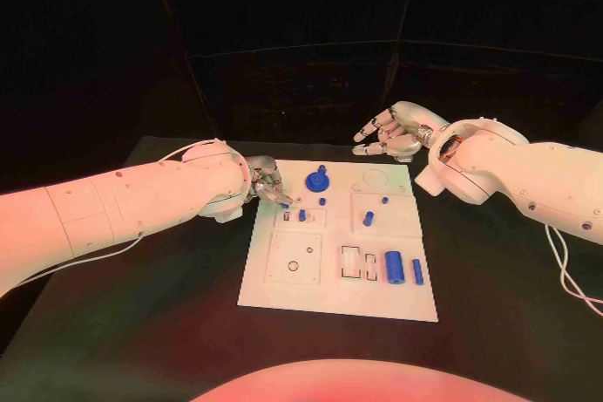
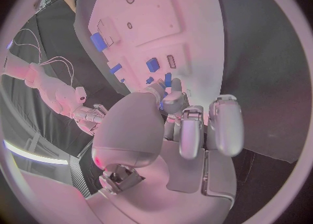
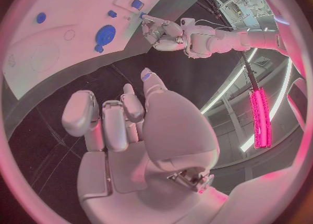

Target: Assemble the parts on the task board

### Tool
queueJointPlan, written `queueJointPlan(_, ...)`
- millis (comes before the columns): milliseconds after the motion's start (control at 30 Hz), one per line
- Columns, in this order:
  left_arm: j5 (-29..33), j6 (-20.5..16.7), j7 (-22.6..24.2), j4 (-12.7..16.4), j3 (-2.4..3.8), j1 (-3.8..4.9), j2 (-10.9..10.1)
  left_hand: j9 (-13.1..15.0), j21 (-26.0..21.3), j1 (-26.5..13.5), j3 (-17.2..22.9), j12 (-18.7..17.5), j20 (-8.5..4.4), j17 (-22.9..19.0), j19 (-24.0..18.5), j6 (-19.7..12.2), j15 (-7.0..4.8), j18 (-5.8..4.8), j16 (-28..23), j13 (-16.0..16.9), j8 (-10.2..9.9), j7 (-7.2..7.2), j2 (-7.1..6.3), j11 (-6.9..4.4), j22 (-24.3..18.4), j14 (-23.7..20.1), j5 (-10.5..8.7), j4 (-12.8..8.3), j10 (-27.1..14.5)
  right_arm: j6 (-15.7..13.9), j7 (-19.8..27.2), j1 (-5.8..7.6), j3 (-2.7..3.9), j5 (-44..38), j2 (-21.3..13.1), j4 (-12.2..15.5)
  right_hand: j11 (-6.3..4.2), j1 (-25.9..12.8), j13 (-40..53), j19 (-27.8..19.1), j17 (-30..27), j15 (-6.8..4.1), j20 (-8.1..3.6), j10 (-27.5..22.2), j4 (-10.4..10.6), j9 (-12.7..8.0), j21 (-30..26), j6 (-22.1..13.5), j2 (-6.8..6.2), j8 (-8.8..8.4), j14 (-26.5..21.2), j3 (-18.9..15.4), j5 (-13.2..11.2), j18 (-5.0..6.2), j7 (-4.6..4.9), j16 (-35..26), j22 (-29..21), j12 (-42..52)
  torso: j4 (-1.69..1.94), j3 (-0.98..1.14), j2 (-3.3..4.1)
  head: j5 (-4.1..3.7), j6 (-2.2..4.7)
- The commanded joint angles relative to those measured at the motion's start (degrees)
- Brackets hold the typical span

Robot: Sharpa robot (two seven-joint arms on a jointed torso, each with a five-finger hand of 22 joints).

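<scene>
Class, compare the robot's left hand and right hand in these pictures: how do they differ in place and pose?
The left hand reaches over the task board's left edge, fingertips by small blue parts; the right hand hangs beyond the board's far edge, above black table. Left fingers point down at the board; right fingers curl loosely. Both look empty.

Black table [image 1: 151, 332] under all; surface dark, matte. Pink-lit strip lamp [image 3: 260, 117] in room bkgd, right wrist view.

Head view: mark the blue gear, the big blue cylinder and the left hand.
blue gear [image 1: 318, 177], head view, on its round disc.
big blue cylinder [image 1: 393, 267], head view, mid-length of its side.
left hand [image 1: 264, 184], head view, middle of the hand at the board's left edge.
</scene>
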Motion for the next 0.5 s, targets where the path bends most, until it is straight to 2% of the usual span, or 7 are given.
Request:
queueJointPlan(33, -1.4, 1.5, -1.6, 0.3, -0.16, 0.06, 0.0, 0.1, 0.1, 0.3, 6.9, 0.4, -0.52, 15.1, 1.3, 0.4, -0.31, 0.01, 0.2, 0.1, 0.3, 0.02, -0.41, 0.00, 2.0, 6.0, 0.07, -6.7, 0.3, 0.0, 0.6, 0.11, 0.03, -0.1, 0.1, 0.0, 0.01, -0.1, 0.1, -0.3, 0.1, -0.21, -0.04, -0.1, 0.3, 0.0, -0.3, -0.5, 0.44, 0.23, 1.6, -0.1, 0.3, 0.28, 0.02, -0.4, 0.0, -0.1, 0.03, 0.00, -0.04, -0.06, -0.09)
queueJointPlan(500, -1.4, 2.8, -2.2, 0.6, -0.41, 0.02, 0.2, 0.1, 0.1, 0.0, 7.6, 0.3, -0.52, 15.1, 1.3, 0.4, -0.30, 0.00, 0.2, 0.0, 0.4, 0.03, -0.67, 0.01, 2.1, 6.0, 0.07, -6.8, 0.3, 0.1, 0.6, 0.10, 0.03, -0.1, 0.2, -0.1, 0.02, -0.1, 0.1, -0.3, 0.1, -0.21, -0.03, -0.1, 0.4, 0.0, -0.4, -0.6, 0.50, 0.30, 1.6, -0.2, 0.3, 0.28, 0.02, -0.3, 0.0, -0.1, 0.02, 0.01, -0.06, -0.05, -0.30)
